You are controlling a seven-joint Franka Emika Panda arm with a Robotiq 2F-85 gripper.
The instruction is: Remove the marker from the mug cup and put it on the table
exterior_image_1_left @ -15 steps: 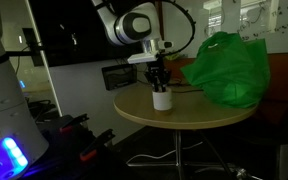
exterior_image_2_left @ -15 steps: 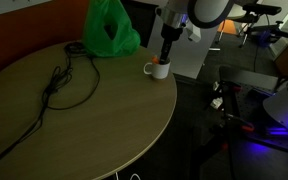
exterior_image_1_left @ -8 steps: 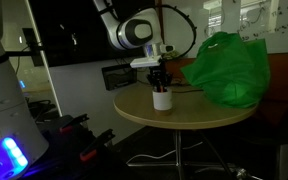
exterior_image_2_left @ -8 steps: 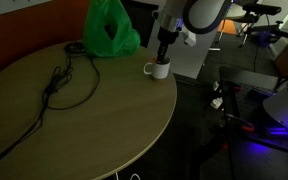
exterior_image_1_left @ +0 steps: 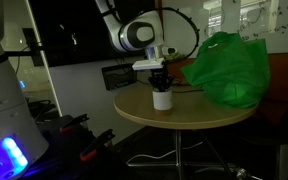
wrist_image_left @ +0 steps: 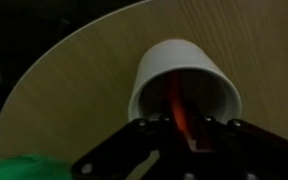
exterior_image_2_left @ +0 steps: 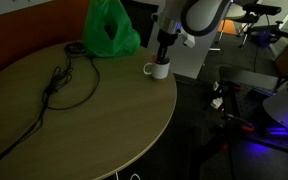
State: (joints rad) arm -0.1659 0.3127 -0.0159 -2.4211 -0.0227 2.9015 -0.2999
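Note:
The white mug cup (exterior_image_1_left: pixel 162 100) stands near the edge of the round wooden table (exterior_image_1_left: pixel 199 116); it also shows in an exterior view (exterior_image_2_left: pixel 159 70). My gripper (exterior_image_1_left: pixel 161 80) hangs straight down just above the cup's mouth, also seen in an exterior view (exterior_image_2_left: pixel 164 50). In the wrist view the orange-red marker (wrist_image_left: pixel 173 100) rises out of the cup (wrist_image_left: pixel 184 62) between my fingertips (wrist_image_left: pixel 179 125), which are shut on it. Its lower end is still inside the cup.
A big green plastic bag (exterior_image_1_left: pixel 224 68) sits on the table behind the cup, also in an exterior view (exterior_image_2_left: pixel 109 30). A black cable (exterior_image_2_left: pixel 59 85) lies across the tabletop (exterior_image_2_left: pixel 84 120). The table edge is close to the cup.
My gripper has moved down slightly toward the cup and shifted a little sideways. The cup has not moved.

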